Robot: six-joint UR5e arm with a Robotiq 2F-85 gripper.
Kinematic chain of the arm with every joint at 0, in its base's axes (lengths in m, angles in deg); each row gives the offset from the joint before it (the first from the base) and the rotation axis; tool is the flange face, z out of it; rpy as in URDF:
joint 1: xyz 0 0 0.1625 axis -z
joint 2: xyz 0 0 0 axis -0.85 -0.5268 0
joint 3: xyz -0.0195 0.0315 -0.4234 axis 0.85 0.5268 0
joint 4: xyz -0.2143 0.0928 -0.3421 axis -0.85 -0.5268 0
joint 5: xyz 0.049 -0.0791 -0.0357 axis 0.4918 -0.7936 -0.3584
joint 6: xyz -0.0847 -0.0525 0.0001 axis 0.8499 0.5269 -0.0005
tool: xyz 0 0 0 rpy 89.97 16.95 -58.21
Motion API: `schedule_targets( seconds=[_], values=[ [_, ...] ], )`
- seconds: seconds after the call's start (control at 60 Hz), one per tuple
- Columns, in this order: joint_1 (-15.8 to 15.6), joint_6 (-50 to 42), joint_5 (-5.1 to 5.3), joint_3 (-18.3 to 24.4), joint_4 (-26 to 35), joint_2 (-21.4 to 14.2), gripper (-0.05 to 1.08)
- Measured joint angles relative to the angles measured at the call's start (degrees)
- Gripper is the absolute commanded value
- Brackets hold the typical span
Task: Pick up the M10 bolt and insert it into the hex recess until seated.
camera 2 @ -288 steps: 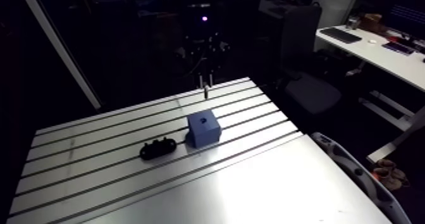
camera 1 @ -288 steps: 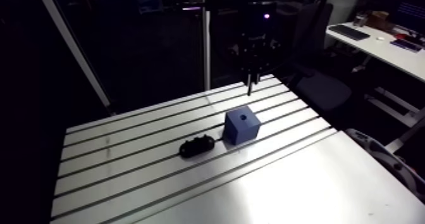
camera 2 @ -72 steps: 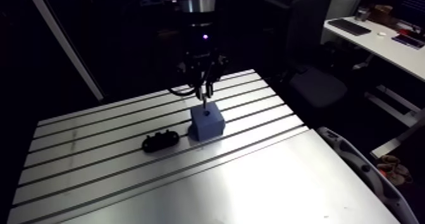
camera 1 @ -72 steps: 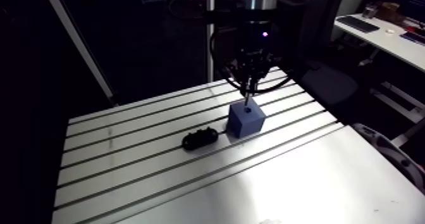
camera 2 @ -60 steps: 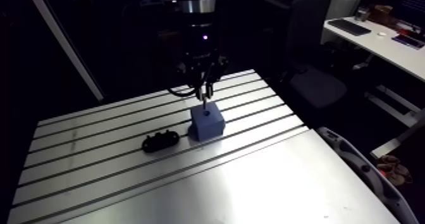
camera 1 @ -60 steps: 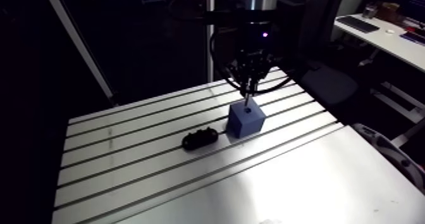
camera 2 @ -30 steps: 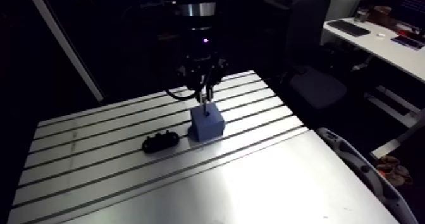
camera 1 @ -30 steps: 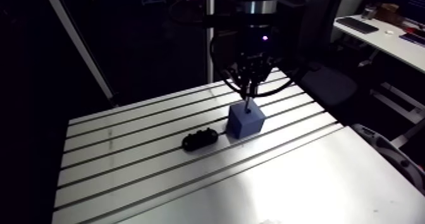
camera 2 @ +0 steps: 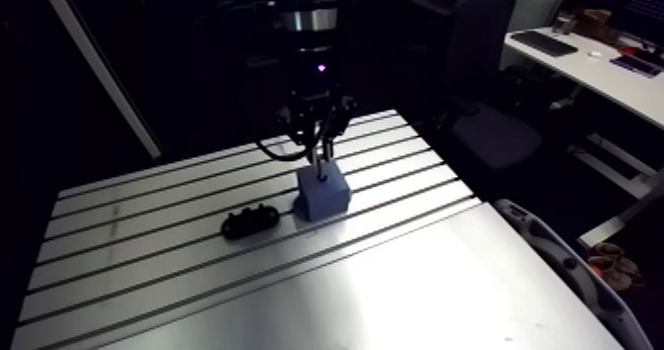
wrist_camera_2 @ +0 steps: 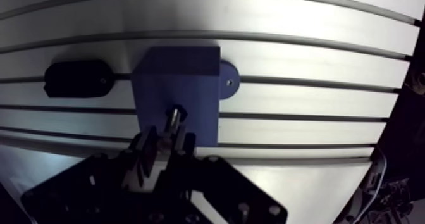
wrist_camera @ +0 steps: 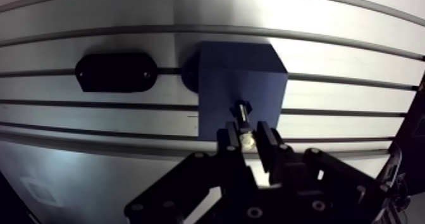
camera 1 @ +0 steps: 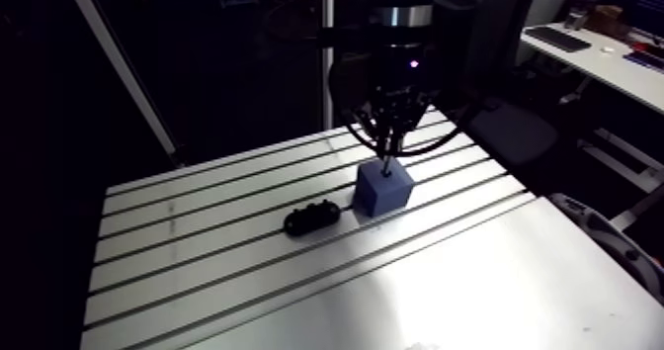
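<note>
Lowered since earlier, gripper (wrist_camera: 248, 140) is open around the upright M10 bolt (wrist_camera: 243, 114). Its tip meets the blue block (wrist_camera: 221, 90), aligned for insertion.

The arm view looks down from high and well back over the slotted table (camera 1: 247, 295) toward its far edge, while the wrist view stares straight down from close above, past the gripper (wrist_camera: 248, 136); both share the blue block (camera 1: 383, 188) and black oval piece (camera 1: 312, 218).
</note>
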Motion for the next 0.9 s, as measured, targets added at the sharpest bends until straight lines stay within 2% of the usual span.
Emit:
schedule_targets(
  seconds=[0.9],
  values=[
    [0.3,0.1,0.08,-0.5,-0.5,0.3,1.07]
  ],
)
